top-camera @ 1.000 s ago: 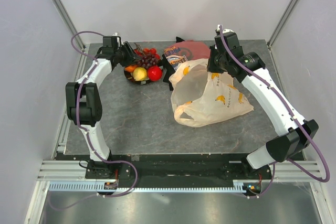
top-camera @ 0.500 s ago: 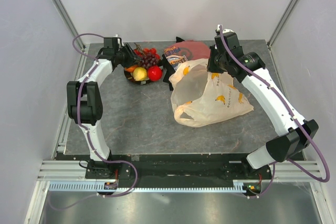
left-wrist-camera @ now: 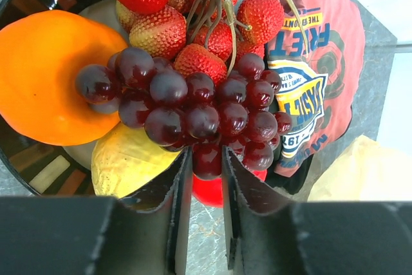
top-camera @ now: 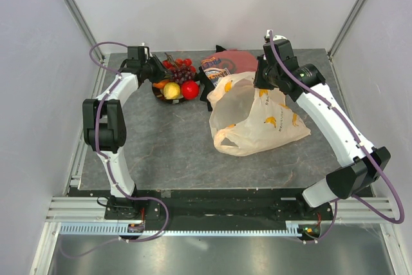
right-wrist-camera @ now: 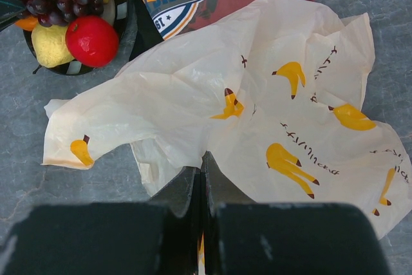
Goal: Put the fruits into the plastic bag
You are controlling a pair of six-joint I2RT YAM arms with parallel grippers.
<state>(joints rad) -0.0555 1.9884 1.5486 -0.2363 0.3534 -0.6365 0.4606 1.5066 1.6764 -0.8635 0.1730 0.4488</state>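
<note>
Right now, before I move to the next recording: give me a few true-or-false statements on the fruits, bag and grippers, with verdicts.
1. The apple lies on the plate. True.
2. The bag holds the orange. False: the orange is on the plate.
3. The right gripper is shut on the bag. True.
4. The cloth lies in front of the bag, near the arm bases. False: it lies on the far side, beside the plate and behind the bag.
5. The left gripper hovers over the bag. False: it is at the grapes on the plate.
</note>
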